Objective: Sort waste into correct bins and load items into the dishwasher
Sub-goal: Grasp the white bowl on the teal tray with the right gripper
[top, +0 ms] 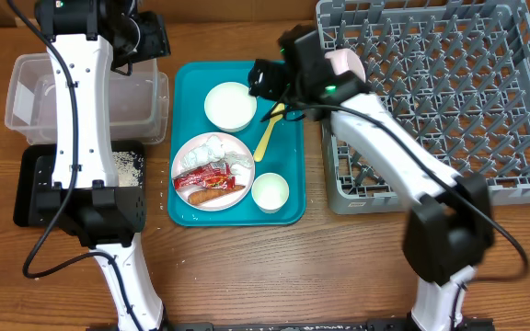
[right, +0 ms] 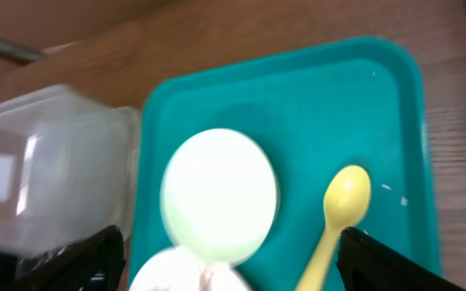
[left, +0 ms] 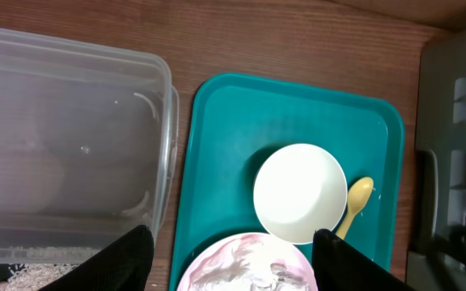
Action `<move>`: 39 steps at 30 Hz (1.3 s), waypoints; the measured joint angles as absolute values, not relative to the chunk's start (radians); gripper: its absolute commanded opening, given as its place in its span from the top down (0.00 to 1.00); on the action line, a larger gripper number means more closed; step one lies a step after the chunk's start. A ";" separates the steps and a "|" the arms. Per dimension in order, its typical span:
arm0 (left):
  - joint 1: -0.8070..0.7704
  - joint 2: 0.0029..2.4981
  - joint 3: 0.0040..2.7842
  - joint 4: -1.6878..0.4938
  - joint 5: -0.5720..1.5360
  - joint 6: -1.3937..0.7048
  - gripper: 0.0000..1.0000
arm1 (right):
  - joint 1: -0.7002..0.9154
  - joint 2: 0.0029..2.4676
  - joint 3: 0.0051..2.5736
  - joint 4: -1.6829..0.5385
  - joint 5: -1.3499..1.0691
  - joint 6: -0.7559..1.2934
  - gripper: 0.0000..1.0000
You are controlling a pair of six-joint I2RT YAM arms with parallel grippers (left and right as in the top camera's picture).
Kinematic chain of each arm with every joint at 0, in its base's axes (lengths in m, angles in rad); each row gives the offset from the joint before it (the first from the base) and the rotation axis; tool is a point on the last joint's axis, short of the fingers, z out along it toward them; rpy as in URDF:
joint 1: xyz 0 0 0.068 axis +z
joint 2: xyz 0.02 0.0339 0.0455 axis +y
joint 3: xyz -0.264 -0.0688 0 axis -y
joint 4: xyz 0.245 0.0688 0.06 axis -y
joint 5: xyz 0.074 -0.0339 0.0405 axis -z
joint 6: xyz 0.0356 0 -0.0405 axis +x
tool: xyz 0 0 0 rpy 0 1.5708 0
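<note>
A teal tray [top: 191,92] holds a white bowl [top: 229,106], a yellow spoon [top: 267,138], a pink plate [top: 212,172] with wrappers and food scraps, and a small pale green cup [top: 270,192]. My right gripper [top: 267,78] is open and empty above the tray's far right corner; its view shows the bowl [right: 219,194] and spoon [right: 342,206] between its fingers [right: 229,259]. My left gripper [top: 150,41] is open and empty, high over the tray's far left corner. Its fingers [left: 233,259] frame the plate [left: 245,263], with the bowl [left: 300,192] just beyond.
A clear plastic bin [top: 26,92] stands at the left, with a black bin [top: 35,184] holding rice grains in front of it. A grey dish rack [top: 449,92] fills the right, with a pink cup [top: 343,62] at its far-left corner.
</note>
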State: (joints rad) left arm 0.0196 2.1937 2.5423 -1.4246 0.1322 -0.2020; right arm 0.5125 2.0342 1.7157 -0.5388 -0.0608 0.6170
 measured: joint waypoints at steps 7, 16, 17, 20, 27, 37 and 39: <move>0.020 2.194 2.542 -1.420 0.131 -0.200 0.32 | 0.511 2.202 1.716 -0.447 -0.090 0.654 0.28; 0.020 2.194 2.542 -1.420 0.131 -0.200 0.30 | 0.512 2.288 1.716 -0.434 -0.135 0.677 0.44; 0.020 2.194 2.542 -1.421 0.131 -0.200 0.30 | 0.513 2.290 1.716 -0.433 -0.135 0.680 0.45; 0.020 2.194 2.542 -1.420 0.131 -0.200 0.30 | 0.514 2.292 1.716 -0.429 -0.141 0.681 0.55; 0.020 2.194 2.542 -1.421 0.131 -0.200 0.27 | 0.519 2.292 1.716 -0.437 -0.141 0.681 0.74; 0.020 2.194 2.542 -1.422 0.131 -0.199 0.23 | 0.517 2.291 1.716 -0.488 -0.141 0.672 0.96; 0.020 2.194 2.542 -1.422 0.131 -0.200 0.22 | 0.513 2.285 1.716 -0.505 -0.142 0.656 0.96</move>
State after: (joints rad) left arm 0.0196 2.1937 2.5423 -1.4216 0.1307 -0.1997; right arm 0.5129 2.2848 1.7157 -0.5053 -0.1417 0.6556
